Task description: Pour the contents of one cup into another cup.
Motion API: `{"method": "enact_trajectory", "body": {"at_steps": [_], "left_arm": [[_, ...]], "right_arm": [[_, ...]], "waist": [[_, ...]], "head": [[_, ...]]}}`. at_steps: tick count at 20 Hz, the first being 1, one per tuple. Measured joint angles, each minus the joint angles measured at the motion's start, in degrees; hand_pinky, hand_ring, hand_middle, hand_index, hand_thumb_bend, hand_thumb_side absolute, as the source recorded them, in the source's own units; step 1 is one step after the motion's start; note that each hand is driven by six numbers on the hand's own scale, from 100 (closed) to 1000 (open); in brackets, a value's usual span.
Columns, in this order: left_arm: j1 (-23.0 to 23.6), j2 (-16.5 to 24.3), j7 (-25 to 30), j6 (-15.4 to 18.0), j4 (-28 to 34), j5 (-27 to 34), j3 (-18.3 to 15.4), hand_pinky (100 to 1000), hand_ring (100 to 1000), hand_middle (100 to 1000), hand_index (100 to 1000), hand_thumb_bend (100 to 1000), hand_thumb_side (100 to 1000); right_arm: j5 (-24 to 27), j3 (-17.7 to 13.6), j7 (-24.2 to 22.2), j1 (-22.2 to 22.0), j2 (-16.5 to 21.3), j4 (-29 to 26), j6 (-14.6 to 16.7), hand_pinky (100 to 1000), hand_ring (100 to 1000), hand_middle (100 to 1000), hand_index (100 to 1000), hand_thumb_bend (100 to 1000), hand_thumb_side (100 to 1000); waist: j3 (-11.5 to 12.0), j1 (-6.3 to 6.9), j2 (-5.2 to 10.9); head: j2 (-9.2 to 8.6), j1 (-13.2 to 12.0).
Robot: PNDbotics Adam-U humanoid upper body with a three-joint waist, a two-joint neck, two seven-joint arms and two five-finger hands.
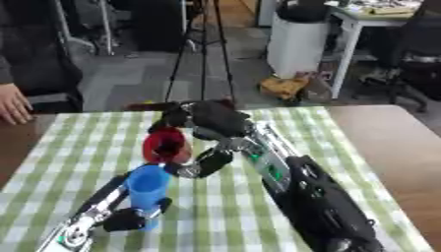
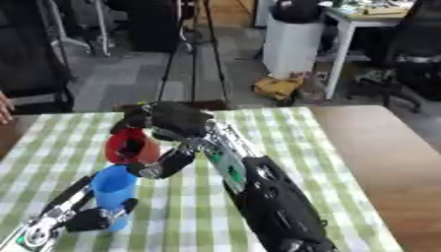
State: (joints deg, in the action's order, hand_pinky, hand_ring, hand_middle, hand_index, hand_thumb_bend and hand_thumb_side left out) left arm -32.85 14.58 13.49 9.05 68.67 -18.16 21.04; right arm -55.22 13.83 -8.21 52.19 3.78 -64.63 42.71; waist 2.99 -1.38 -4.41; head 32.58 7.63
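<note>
Red cup tipped over blue cup.
Right hand (image 1: 206, 120) grips the red cup (image 1: 165, 145); left hand (image 1: 129, 216) clasps the blue cup (image 1: 146, 189) just below.

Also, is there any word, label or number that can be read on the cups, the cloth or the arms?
None can be read. The red cup, the blue cup and the checked cloth show no print. Small green marks on the right arm are too blurred to read.

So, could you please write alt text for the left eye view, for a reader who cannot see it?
The robot's right hand tips a red cup over a blue cup held upright by its left hand, above a green-and-white checked tablecloth.
</note>
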Motion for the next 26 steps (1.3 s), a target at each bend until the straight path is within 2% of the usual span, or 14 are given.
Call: {"method": "enact_trajectory", "body": {"at_steps": [26], "left_arm": [[0.00,-0.01,0.05,-0.05,0.03,0.00,0.29,469,539,605,745,211,532]], "right_arm": [[-17.68,1.15,10.74,0.76,0.05,-0.78,2.99,630,570,554,766,262,277]], "waist": [[0.18,-0.09,0.26]], "head": [[0.02,0.07]]}}
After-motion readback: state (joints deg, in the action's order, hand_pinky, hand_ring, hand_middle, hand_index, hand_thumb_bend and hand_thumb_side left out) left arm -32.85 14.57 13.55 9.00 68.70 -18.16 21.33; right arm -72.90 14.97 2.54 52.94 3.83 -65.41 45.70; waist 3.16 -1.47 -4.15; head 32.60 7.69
